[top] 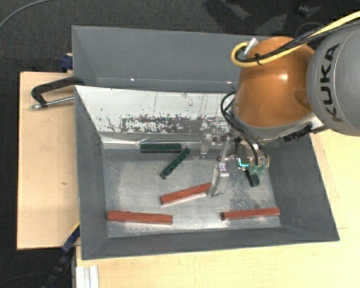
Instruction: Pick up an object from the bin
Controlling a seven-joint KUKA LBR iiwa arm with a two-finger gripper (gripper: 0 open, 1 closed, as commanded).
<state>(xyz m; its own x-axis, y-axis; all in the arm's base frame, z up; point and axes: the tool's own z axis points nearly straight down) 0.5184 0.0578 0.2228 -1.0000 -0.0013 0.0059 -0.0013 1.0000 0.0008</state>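
Observation:
My gripper (235, 180) hangs under the orange cover at the bin's right middle, fingers apart with nothing between them. Its left finger (218, 180) comes down at the right end of a red-brown bar (185, 194) that lies slanted in the middle of the floor; whether they touch I cannot tell. A dark green bar lies partly hidden at the gripper's right. A second red-brown bar (250, 213) lies flat near the front wall, just below the gripper. A dark green bar (175, 162) lies tilted to the gripper's left.
Another dark green bar (161, 148) rests along the foot of the back wall. A third red-brown bar (139, 218) lies at the front left. The arm and its orange cover hide the bin's back right corner.

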